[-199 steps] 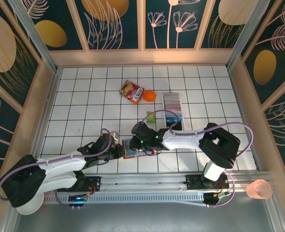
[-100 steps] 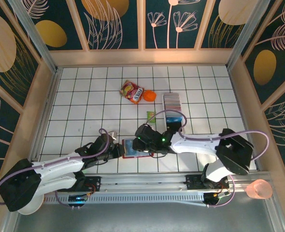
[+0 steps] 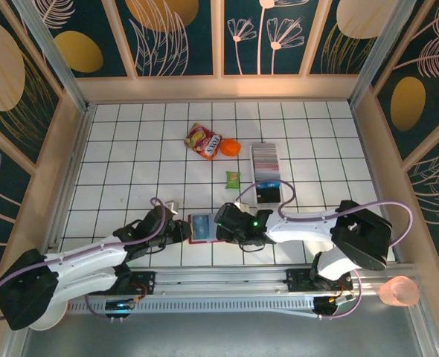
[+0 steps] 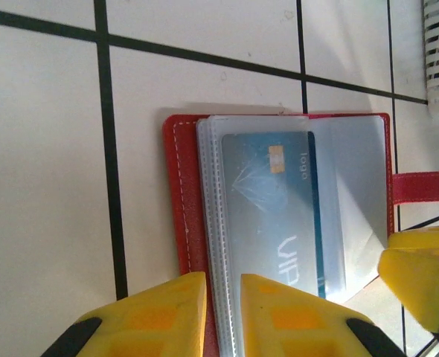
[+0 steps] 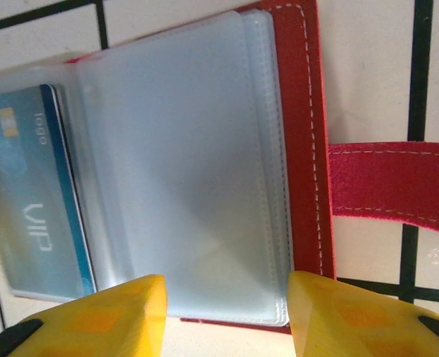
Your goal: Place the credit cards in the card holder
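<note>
top view: the card holder [image 3: 202, 227] lay open on the counter [image 3: 130, 149] near the front edge, with the left pincer [image 3: 181, 230] on its left side and the right pincer [image 3: 223, 223] on its right. most of the credit cards [image 3: 264, 156] sat in the white tray [image 3: 266, 195], well behind.

left wrist: one blue vip card [image 4: 268, 216] was already tucked into a clear sleeve. the left pincer looked clamped on the holder's near edge, jaws almost together with the red cover and sleeve stack running in between.

right wrist: the right pincer [image 5: 227, 297] was released, jaws wide, holding nothing, straddling the bottom of the empty sleeve [image 5: 182, 163]. the snap tab [image 5: 391, 186] stuck out flat to the side.

my worry: if that wide pincer lifted off carelessly, a finger could snag the floppy sleeve and drag the holder. if the left grip slipped, the pages would probably flop over the open pocket, and the next card would jam at the mouth.
</note>
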You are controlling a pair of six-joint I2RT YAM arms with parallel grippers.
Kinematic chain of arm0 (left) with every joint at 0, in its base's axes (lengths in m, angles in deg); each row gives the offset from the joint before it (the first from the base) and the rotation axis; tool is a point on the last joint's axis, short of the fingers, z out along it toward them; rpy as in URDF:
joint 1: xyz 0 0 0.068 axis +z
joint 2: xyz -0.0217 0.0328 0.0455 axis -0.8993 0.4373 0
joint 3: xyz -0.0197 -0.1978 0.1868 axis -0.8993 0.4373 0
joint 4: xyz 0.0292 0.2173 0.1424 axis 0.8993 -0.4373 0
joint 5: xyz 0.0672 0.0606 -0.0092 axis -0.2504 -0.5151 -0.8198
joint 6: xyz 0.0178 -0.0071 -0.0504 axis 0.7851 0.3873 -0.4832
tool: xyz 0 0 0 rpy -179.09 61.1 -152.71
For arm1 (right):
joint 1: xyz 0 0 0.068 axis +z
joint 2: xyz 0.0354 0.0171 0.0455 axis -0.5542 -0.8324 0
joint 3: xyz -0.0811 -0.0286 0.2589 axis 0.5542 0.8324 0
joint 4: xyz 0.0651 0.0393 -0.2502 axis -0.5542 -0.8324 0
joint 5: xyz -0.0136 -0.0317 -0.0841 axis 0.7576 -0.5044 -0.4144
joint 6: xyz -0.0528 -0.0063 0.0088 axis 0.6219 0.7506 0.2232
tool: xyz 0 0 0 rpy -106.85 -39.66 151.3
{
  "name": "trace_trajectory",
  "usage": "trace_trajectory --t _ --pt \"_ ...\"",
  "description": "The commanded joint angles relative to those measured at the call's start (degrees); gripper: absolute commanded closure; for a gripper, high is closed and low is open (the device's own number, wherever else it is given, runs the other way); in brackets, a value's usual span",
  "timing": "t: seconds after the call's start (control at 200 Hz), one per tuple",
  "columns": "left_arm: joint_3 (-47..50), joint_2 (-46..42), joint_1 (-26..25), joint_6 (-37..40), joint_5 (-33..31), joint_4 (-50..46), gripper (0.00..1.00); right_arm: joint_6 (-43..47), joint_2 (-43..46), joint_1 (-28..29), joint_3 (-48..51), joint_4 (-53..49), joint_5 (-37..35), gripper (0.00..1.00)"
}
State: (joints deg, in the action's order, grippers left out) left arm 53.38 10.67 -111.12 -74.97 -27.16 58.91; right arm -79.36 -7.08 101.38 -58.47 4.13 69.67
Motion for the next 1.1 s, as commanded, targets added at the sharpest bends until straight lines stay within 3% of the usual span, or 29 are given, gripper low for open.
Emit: trace_trajectory --t 0.0,0.305,0.43,0.761,1.096 --pt "0.6 -2.2 -0.3 -1.0 -3.1 -2.8 0.82 -0.7 -1.7 0.7 -1.6 -0.6 -1.6 0.54" --pt "1.3 -4.4 -0.3 -1.2 -3.7 -3.0 0.76 -0.1 -1.1 2.1 -5.3 -6.2 -6.7 0.53" --pt "0.7 -2.1 -0.3 -0.8 -2.7 -2.0 0.74 -0.4 -0.4 3.0 -6.3 -8.2 -8.3 0.47" --pt "1.0 -0.3 -0.3 -1.1 -2.0 -0.5 0.73 0.5 -3.4 3.0 -7.1 -4.9 -6.7 0.49" --pt "2.2 0.1 -0.3 -1.5 -1.5 0.5 0.74 0.9 0.4 3.0 -5.7 -0.5 -6.0 0.53"
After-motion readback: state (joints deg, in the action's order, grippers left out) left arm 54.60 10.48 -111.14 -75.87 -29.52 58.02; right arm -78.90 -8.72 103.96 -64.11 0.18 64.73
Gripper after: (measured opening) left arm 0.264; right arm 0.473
